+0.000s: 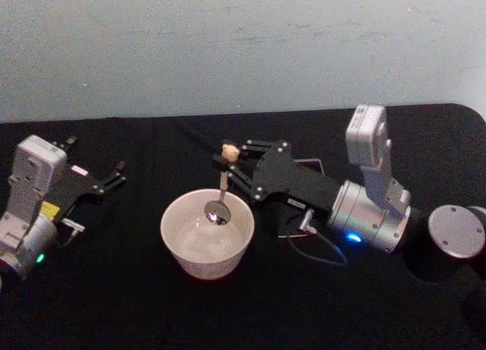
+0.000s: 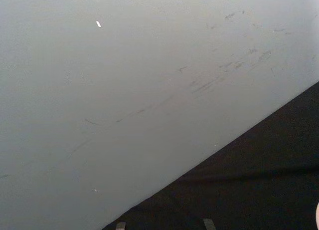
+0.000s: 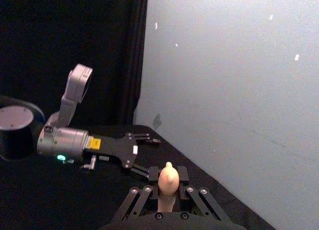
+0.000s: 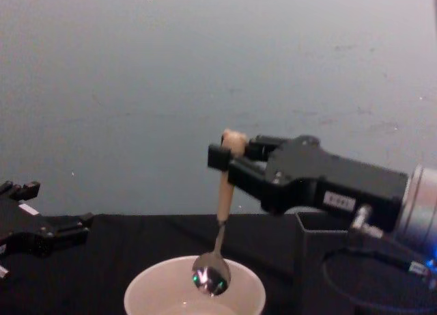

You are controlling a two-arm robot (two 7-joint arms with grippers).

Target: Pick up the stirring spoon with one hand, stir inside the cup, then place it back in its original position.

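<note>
stirring spoon (image 1: 222, 181): hangs near vertical from the right gripper (image 1: 228, 159). The bear head pokes just above the fingers and the beige handle and silver neck drop straight below them. The metal bowl sits inside the cup's mouth at roughly rim level in the chest view. Can't tell whether it reaches the bottom.

Right claw: clamped on the handle just under the bear head. My read is that the high pinch is deliberate. It keeps the fingers and linkage above the rim, so only the thin neck crosses it.

cup (image 1: 173, 240): right under the fingertips, with most of it lying past them, away from the claw's body. The spoon bowl sits in the part of the cup nearest the claw, so the free stirring room is outward from the fingertips. Toward the claw the rim is close. Small circles, else the neck taps the rim and could shove the cup on the black cloth.

dark square-sided holder (image 4: 314, 226): under the claw's body, back from the fingertips. Probably the return slot, so lift clear of the rim first, then pull back.

cable loop (image 1: 319, 251): hangs in the air from the right gripper back to its wrist. Possible snag if the arm drops.

left gripper (image 1: 97, 160): parked well beyond the cup on the far side from the claw, fingers apart, holding nothing. Out of the way.
</note>
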